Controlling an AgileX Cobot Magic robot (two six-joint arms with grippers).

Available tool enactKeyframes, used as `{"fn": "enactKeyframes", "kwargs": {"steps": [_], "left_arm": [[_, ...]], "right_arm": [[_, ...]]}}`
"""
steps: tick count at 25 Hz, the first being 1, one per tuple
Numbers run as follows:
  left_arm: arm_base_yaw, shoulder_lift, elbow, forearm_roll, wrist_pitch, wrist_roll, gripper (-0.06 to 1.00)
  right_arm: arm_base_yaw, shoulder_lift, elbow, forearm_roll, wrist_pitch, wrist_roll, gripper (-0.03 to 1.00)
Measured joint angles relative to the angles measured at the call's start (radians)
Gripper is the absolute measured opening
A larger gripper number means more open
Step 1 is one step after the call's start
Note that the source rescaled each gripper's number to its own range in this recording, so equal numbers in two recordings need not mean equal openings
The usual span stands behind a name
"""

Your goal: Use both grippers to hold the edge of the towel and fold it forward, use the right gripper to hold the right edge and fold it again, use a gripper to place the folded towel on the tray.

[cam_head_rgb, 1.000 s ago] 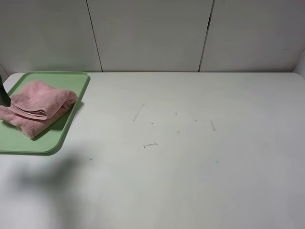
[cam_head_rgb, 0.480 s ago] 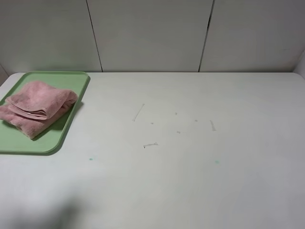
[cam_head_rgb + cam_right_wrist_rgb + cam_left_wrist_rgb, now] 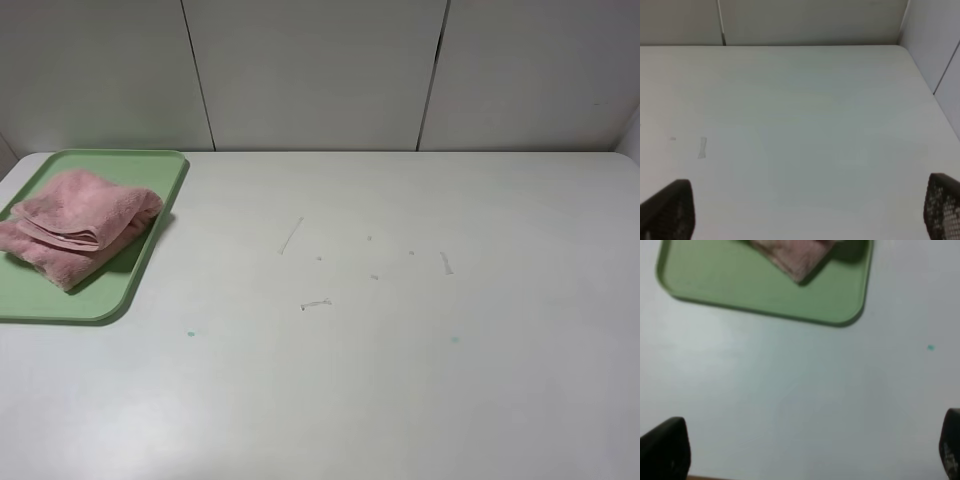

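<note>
The pink towel [image 3: 78, 226] lies folded on the light-green tray [image 3: 150, 262] at the table's far left. In the left wrist view one corner of the towel [image 3: 795, 257] shows on the tray [image 3: 730, 285], well away from my left gripper [image 3: 810, 450]. That gripper is open, its two black fingertips wide apart over bare table. My right gripper [image 3: 805, 210] is also open, with nothing between its fingers, above bare table on the right side. Neither arm shows in the exterior high view.
A white table [image 3: 400, 350] with faint scuff marks and small teal specks [image 3: 190, 333] fills the scene. Panelled walls [image 3: 320, 70] stand behind the table's far edge. The table's right edge [image 3: 932, 92] runs close to a side wall.
The left arm's dark tip at the far left edge beside the tray has left the exterior high view, and its shadow on the near table has faded away. The towel has not moved.
</note>
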Motion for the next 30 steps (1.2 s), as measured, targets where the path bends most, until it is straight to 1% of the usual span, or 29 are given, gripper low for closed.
{"fn": "enactKeyframes", "kwargs": {"steps": [5, 8, 12, 15, 17, 20, 21, 26, 30], "left_arm": [[0.000, -0.112, 0.000, -0.052, 0.001, 0.031, 1.00], [-0.001, -0.160, 0.007, -0.068, 0.001, 0.067, 1.00], [-0.015, -0.239, 0.061, -0.069, 0.001, 0.074, 1.00], [-0.047, -0.319, 0.139, -0.064, -0.001, 0.076, 1.00], [-0.078, -0.374, 0.201, -0.059, -0.030, 0.076, 1.00], [-0.123, -0.446, 0.282, -0.053, -0.104, 0.084, 1.00], [-0.130, -0.465, 0.298, -0.052, -0.109, 0.086, 1.00], [-0.137, -0.537, 0.307, -0.048, -0.125, 0.095, 1.00], [-0.137, -0.547, 0.307, -0.045, -0.125, 0.105, 1.00]], "right_arm": [[0.000, 0.000, 0.000, 0.000, 0.000, 0.000, 1.00], [0.000, 0.000, 0.000, 0.000, 0.000, 0.000, 1.00], [0.000, 0.000, 0.000, 0.000, 0.000, 0.000, 1.00], [0.000, 0.000, 0.000, 0.000, 0.000, 0.000, 1.00], [0.000, 0.000, 0.000, 0.000, 0.000, 0.000, 1.00], [0.000, 0.000, 0.000, 0.000, 0.000, 0.000, 1.00], [0.000, 0.000, 0.000, 0.000, 0.000, 0.000, 1.00], [0.000, 0.000, 0.000, 0.000, -0.001, 0.000, 1.00], [0.000, 0.000, 0.000, 0.000, -0.001, 0.000, 1.00]]}}
